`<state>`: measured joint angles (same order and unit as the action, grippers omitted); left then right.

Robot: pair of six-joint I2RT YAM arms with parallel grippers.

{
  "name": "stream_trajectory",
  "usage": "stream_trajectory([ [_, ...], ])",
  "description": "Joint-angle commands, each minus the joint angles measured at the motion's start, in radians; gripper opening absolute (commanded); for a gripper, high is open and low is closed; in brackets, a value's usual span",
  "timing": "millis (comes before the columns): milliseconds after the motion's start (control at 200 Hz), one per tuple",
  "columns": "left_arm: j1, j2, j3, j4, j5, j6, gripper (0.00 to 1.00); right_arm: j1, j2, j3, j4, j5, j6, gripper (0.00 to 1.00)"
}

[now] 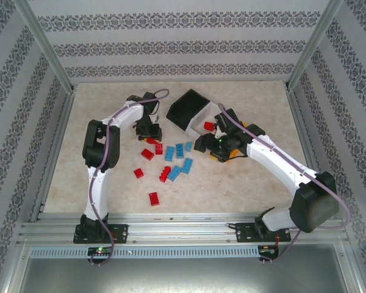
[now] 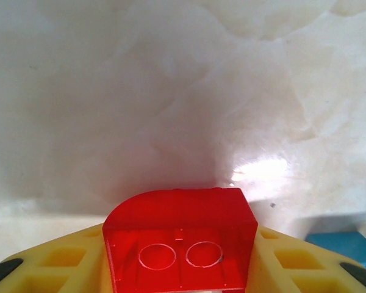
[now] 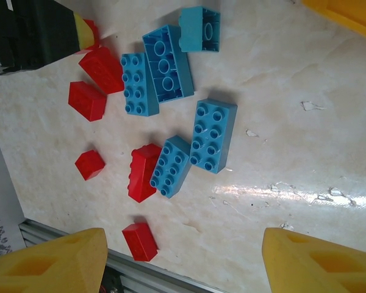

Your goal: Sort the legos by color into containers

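You have a red brick (image 2: 180,223) clamped in your left gripper (image 2: 180,250).
Your right gripper (image 3: 184,259) hangs with fingers apart above loose blue and red legos (image 3: 215,135) on the table (image 3: 293,122), near the white bin (image 1: 188,107).

The left arm (image 1: 99,174) rises from its base, bends and reaches forward. The left gripper (image 1: 150,130) points down, its yellow fingers (image 2: 55,262) pressed against both sides of a red brick (image 2: 180,235). The right arm (image 1: 280,162) stretches leftward, and the right gripper (image 3: 184,247) hangs wide apart and empty.
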<state>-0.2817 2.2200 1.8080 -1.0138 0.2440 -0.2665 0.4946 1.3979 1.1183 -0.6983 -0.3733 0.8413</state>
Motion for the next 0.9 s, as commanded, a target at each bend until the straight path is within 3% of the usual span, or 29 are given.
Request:
stream_trajectory([
  [0,0.013,-0.092,0.002,0.023,0.096,-0.087,0.47,-0.006,-0.046,-0.003,-0.009,0.027,0.000,0.68],
  [150,0.013,-0.139,-0.042,0.150,0.260,-0.270,0.47,-0.036,-0.117,-0.062,-0.013,0.025,-0.001,0.68],
  [295,-0.009,-0.176,-0.149,0.419,0.398,-0.534,0.46,-0.095,-0.228,-0.134,-0.037,0.031,-0.003,0.68],
  [500,-0.088,-0.141,-0.193,0.755,0.451,-0.858,0.46,-0.198,-0.388,-0.232,-0.060,0.008,0.004,0.68],
  [894,-0.209,0.090,0.122,0.757,0.400,-0.984,0.48,-0.266,-0.502,-0.277,-0.121,-0.023,-0.040,0.67],
])
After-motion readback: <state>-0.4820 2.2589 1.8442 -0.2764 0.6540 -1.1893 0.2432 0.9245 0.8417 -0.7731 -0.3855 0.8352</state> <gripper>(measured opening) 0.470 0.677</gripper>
